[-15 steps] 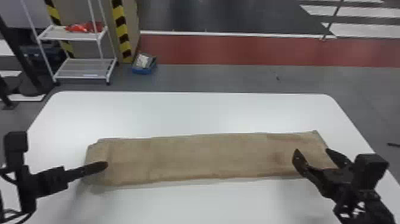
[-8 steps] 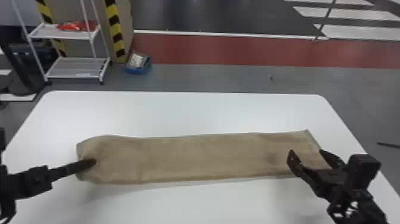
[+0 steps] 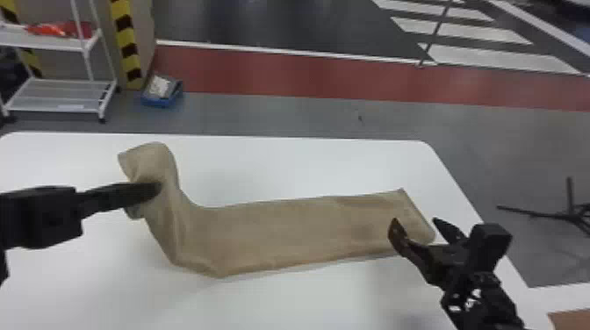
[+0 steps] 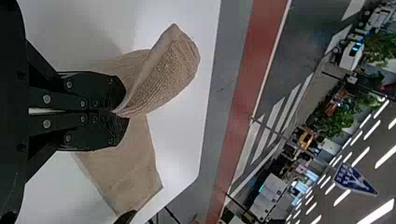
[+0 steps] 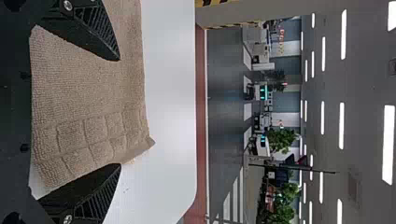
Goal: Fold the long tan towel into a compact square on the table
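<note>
At the near right corner of the work, the right gripper (image 3: 416,223) stood with its fingers spread wide over the towel's near edge, close to its right end; whether either finger touched the towel could not be made out. Across on the left, the left gripper (image 4: 121,110) was closed on the towel (image 3: 285,232) close to its left end, that part raised and bent away towards the far side, a loose flap tipping over beyond the fingers. The rest of the strip lay long and fairly flat across the table (image 3: 298,303), slack bunching at the near left bend. Step in hand, as judged: bringing the left end over onto the strip. Best done with the lifted end high enough to clear the layer below, swung square to the right, long edges matched, then set down slowly and smoothed. The sideways slant risked a skewed fold; the flap could have tucked under. A light press from the right gripper would probably have stopped the far length from dragging. Bare tabletop ran along the near and far sides, good room for a swing; the right end lay nearer the table's right edge, so less slack for pulling that way. Past the far edge, floor, a blue crate (image 3: 163,98) and a white wire shelf, well apart.
</note>
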Action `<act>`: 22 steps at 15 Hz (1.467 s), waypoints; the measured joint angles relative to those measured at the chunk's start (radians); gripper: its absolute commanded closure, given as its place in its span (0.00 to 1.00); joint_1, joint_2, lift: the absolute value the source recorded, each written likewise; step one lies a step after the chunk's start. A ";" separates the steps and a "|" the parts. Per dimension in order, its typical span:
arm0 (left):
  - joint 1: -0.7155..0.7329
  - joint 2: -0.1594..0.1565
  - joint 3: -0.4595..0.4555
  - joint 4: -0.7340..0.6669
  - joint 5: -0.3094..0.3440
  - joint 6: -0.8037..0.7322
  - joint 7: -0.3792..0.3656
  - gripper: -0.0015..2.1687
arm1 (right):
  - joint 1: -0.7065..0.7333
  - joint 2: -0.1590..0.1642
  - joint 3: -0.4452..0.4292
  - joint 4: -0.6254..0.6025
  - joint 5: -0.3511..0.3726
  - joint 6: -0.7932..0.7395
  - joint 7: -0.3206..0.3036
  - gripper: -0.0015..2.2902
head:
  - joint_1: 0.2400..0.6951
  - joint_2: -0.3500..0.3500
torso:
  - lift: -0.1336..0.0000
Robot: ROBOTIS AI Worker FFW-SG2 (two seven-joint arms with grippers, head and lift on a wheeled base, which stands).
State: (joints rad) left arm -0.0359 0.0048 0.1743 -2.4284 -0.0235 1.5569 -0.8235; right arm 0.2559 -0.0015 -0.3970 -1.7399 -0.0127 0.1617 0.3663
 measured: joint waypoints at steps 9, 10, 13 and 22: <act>-0.056 -0.003 -0.482 0.199 -0.207 0.001 0.281 0.99 | -0.006 0.000 -0.003 -0.003 -0.018 0.021 0.000 0.03 | 1.00 0.00 | 0.15; -0.061 -0.003 -0.510 0.222 -0.216 0.001 0.306 0.99 | -0.007 0.000 -0.001 0.000 -0.018 0.020 0.000 0.03 | 1.00 0.00 | 0.15; -0.090 -0.003 -0.591 0.298 -0.257 0.002 0.396 0.99 | -0.009 0.000 0.004 0.005 -0.018 0.019 0.000 0.03 | 1.00 0.00 | 0.15; -0.122 -0.003 -0.640 0.284 -0.280 -0.013 0.487 0.99 | -0.004 0.000 0.013 0.013 -0.016 0.016 0.000 0.03 | 1.00 0.00 | 0.15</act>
State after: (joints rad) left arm -0.1582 0.0015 -0.4654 -2.1449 -0.3038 1.5441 -0.3364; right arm 0.2517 -0.0015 -0.3842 -1.7273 -0.0291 0.1772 0.3666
